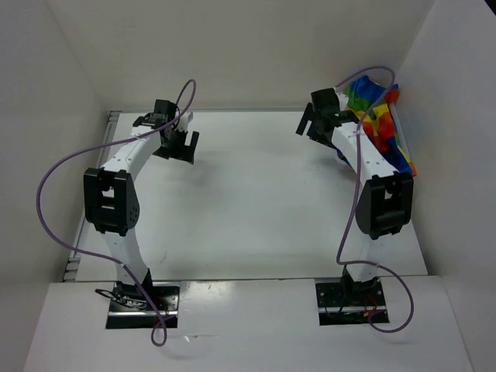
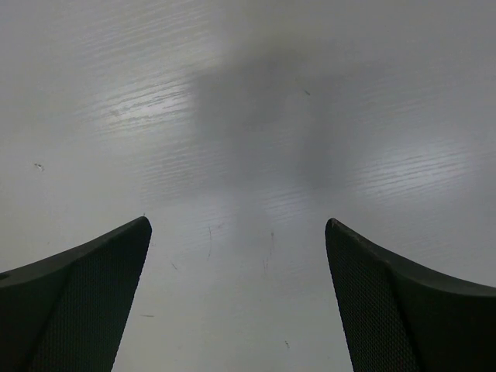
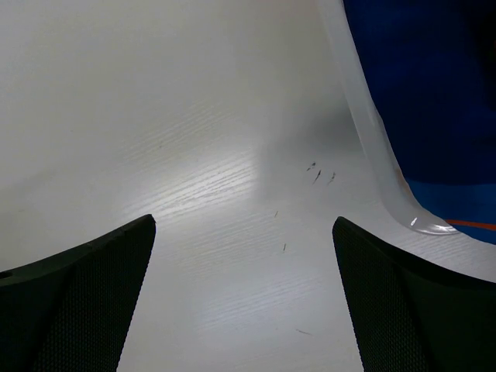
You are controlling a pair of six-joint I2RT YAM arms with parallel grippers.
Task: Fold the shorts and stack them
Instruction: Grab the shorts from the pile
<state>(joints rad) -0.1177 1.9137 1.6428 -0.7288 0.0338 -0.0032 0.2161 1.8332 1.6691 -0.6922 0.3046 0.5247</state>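
The rainbow-striped shorts (image 1: 381, 116) lie bunched at the table's far right corner against the wall, partly hidden by my right arm. In the right wrist view a blue part of the shorts (image 3: 434, 77) shows behind a clear plastic edge (image 3: 372, 132). My right gripper (image 1: 308, 124) is open and empty, just left of the shorts, over bare table (image 3: 244, 221). My left gripper (image 1: 180, 146) is open and empty at the far left, far from the shorts, over bare table (image 2: 238, 225).
The white table (image 1: 248, 201) is boxed in by white walls at the left, back and right. Purple cables (image 1: 54, 186) loop off both arms. The arm bases sit at the near edge.
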